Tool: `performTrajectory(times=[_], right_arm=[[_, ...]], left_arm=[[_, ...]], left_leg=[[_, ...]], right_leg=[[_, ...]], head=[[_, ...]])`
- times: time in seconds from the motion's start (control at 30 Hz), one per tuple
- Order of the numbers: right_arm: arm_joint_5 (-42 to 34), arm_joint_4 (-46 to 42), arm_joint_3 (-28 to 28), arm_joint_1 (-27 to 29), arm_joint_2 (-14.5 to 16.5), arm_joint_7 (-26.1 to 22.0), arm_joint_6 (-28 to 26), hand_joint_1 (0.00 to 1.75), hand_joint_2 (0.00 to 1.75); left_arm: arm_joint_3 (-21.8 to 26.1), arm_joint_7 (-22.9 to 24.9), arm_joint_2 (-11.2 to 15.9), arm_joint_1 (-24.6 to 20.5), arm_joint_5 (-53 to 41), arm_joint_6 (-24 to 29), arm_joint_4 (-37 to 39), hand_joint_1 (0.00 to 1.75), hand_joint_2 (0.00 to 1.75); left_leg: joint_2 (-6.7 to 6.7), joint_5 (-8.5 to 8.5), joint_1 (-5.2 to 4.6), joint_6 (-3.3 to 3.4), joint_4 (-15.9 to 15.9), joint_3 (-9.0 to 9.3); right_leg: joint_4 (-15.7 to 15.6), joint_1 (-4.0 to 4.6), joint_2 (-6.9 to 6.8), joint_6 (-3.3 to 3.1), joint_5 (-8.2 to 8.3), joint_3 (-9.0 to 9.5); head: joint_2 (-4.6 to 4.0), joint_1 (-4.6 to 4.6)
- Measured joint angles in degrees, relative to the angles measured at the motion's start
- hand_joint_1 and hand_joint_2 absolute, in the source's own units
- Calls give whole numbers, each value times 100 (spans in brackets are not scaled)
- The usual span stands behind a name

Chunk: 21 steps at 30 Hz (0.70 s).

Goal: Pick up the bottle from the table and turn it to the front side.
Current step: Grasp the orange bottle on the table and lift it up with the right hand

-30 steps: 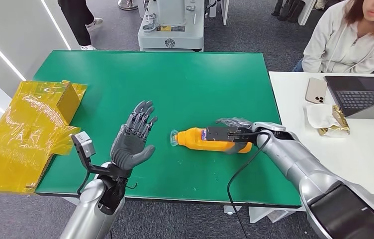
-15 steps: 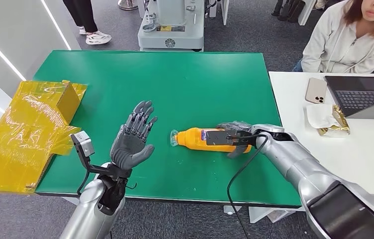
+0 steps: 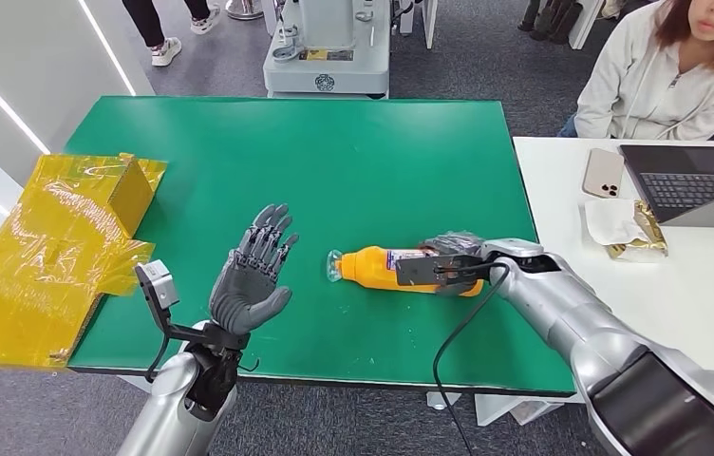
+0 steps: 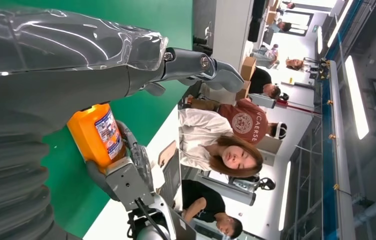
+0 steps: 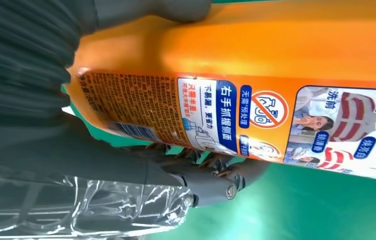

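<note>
Right hand (image 3: 448, 261) wrapped around base end of orange bottle (image 3: 382, 267); bottle laid on its side on green surface (image 3: 353, 161), cap pointed toward left hand (image 3: 251, 275). Left hand held open, fingers spread, just beside cap, nothing gripped.

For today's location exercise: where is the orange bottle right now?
In the head view, the orange bottle lies on the green table, right of centre, gripped by the right hand.

arms: silver metal, smooth, glossy | left hand (image 3: 251, 275): grey palm, darker ribbed fingers | right hand (image 3: 450, 258): dark grey | black cable on right forearm | grey camera block at left wrist
</note>
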Motion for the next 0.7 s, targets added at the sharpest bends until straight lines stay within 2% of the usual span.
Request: performTrajectory(times=[0.3, 0.7], right_arm=[[46, 20, 151, -24, -13, -7, -90, 174, 175], [-87, 12, 195, 89, -67, -150, -631, 175, 175]], left_arm=[[2, -1, -2, 57, 0, -33, -1, 0, 175], [22, -31, -2, 158, -59, -19, -27, 0, 175]], left_leg=[[1, 0, 0, 0, 0, 2], [1, 0, 0, 0, 0, 4]], right_leg=[[0, 0, 1, 0, 0, 1], [0, 0, 1, 0, 0, 2]], head=[[0, -1], [0, 0]])
